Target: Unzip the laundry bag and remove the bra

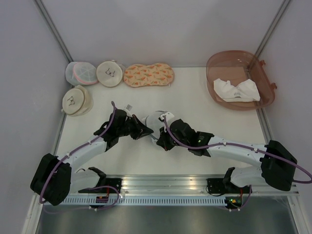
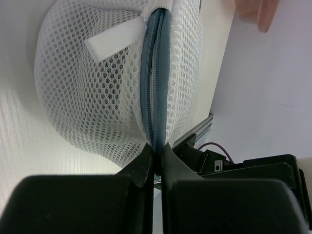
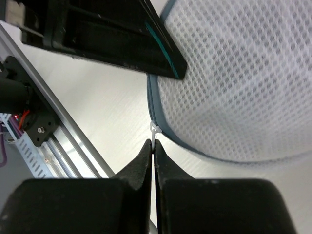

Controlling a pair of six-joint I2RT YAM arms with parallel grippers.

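Note:
The laundry bag [image 1: 155,120], a round grey-white mesh pouch with a blue-grey zipper rim, lies mid-table between my two grippers. My left gripper [image 1: 145,130] is shut on the zipper rim [image 2: 156,83] at the bag's edge, its tips [image 2: 157,152] pinching the seam. The mesh dome [image 2: 97,92] fills the left wrist view. My right gripper [image 1: 161,138] is shut on the small white zipper pull [image 3: 155,130], its tips [image 3: 153,147] just below the bag's rim [image 3: 234,83]. The zipper looks partly open. The bra is hidden.
At the back left are two cream round pouches [image 1: 110,73] [image 1: 77,100], a white mesh pouch with pink trim [image 1: 81,73] and an orange patterned pouch [image 1: 148,75]. A brown translucent bin [image 1: 219,66] at the back right holds a white cloth [image 1: 236,90]. A metal rail [image 1: 165,187] runs along the near edge.

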